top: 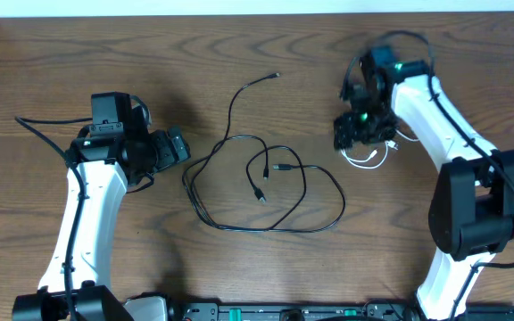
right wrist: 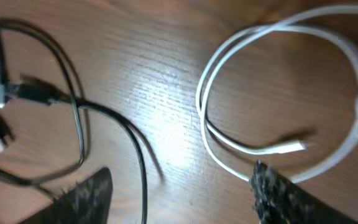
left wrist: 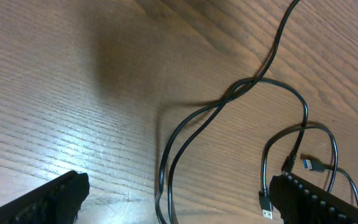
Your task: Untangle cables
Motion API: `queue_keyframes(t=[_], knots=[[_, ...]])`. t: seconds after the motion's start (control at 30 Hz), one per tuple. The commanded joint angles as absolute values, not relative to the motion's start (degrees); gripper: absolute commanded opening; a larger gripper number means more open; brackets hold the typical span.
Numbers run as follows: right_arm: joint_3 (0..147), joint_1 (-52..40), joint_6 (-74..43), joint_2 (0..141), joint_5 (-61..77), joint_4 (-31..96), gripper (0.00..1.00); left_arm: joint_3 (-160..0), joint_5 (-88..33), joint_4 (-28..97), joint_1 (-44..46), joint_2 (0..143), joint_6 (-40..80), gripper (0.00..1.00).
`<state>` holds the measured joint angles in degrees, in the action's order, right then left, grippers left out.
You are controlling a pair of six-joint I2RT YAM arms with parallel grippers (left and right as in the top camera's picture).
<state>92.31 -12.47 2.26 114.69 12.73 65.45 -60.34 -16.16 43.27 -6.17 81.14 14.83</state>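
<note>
Two black cables lie in loose, overlapping loops at the centre of the table (top: 239, 45), with one plug end trailing toward 12 o'clock. The white cable (right wrist: 272, 149) is coiled at about 2 o'clock from them, and does not touch them. At the black cables' 9 o'clock, the left gripper (top: 177, 147) has its jaws spread wide and empty. The right gripper (top: 360, 129) hangs over the white coil, fingers parted, gripping nothing.
</note>
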Motion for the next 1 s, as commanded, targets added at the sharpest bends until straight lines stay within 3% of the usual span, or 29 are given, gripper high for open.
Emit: queue_keyframes(t=[0.0, 0.17, 0.5, 0.73, 0.97], knots=[[94.7, -12.6, 2.4, 114.9, 8.2, 66.5, 0.72, -60.2, -15.8, 43.4, -6.3, 81.6, 14.9, 0.98], [94.8, -12.1, 2.3, 114.9, -1.6, 65.5, 0.86, -60.2, -15.8, 43.4, -6.3, 81.6, 14.9, 0.98], [88.7, -10.6, 2.1, 115.2, -2.1, 59.3, 0.91, -60.2, -15.8, 43.4, -6.3, 81.6, 14.9, 0.98], [79.7, -10.1, 2.1, 115.3, -1.7, 46.8, 0.81, -60.2, -15.8, 43.4, -6.3, 81.6, 14.9, 0.98], [74.7, -9.8, 2.2, 115.3, -1.7, 36.8, 0.61, -60.2, -15.8, 43.4, -6.3, 81.6, 14.9, 0.98]])
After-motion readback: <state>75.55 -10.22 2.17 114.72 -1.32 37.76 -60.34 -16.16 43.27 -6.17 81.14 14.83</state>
